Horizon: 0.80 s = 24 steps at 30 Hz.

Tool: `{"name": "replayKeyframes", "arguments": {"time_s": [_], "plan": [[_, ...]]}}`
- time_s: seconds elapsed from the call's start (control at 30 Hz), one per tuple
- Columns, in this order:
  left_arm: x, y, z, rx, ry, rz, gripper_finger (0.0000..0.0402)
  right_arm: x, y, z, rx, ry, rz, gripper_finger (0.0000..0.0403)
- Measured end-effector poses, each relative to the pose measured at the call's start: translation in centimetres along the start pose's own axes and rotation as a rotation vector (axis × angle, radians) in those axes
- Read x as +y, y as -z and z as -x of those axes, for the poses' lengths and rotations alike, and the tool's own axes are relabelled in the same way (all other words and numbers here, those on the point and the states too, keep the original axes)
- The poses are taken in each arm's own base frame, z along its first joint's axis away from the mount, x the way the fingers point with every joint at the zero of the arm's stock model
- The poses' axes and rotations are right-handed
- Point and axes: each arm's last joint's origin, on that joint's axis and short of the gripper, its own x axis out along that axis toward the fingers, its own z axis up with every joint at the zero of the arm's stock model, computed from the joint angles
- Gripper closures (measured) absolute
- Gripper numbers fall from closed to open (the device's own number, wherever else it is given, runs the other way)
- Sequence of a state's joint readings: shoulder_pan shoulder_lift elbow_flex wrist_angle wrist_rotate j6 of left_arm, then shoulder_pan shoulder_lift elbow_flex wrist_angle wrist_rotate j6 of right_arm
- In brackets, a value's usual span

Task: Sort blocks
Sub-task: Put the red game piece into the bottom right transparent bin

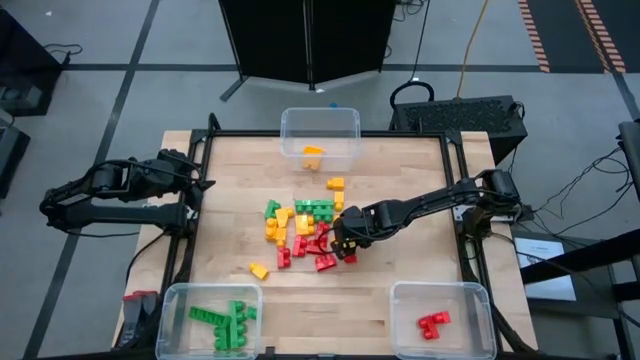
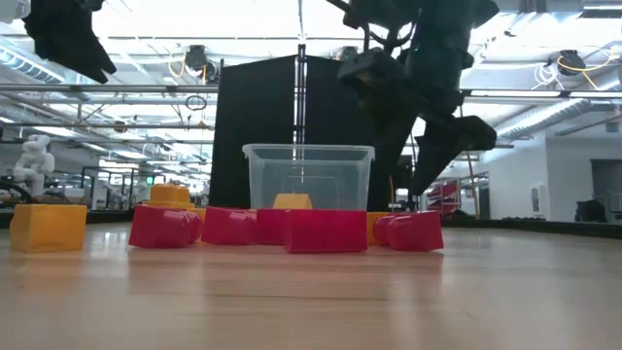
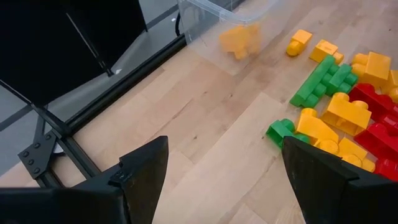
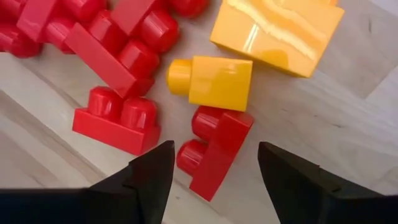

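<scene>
A heap of red, yellow and green blocks [image 1: 305, 232] lies on the middle of the wooden table. My right gripper [image 1: 346, 240] hangs over the heap's right end, pointing steeply down, fingers open. In the right wrist view a red two-stud block [image 4: 214, 149] lies on the wood below the gap between the fingers, beside a small yellow block [image 4: 214, 81]. The low view shows the fingertips [image 2: 428, 165] above the red blocks [image 2: 408, 231], touching nothing. My left gripper [image 3: 230, 186] waits open, raised at the table's left edge [image 1: 190, 168].
Three clear bins stand at the table's edges: far middle [image 1: 320, 122] with yellow blocks, near left [image 1: 175, 310] with green blocks, near right [image 1: 470, 300] with red blocks. A lone yellow block [image 1: 259, 270] lies near the heap. Bare wood stretches right of the heap.
</scene>
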<state>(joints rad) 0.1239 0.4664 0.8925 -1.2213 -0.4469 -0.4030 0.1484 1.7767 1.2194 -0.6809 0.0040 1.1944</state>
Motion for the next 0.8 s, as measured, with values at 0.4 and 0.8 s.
{"name": "replayKeyframes", "arguments": {"time_s": [0.4,0.8], "plan": [[0.0,0.0,0.0,0.001,0.001,0.001,0.0114,0.6,1.0,-4.6,0.037,0.042,0.004,0.0177],[0.0,0.0,0.0,0.002,0.001,0.003,0.0114,-0.1,1.3,-6.9,0.063,0.146,-0.096,0.0238]]}}
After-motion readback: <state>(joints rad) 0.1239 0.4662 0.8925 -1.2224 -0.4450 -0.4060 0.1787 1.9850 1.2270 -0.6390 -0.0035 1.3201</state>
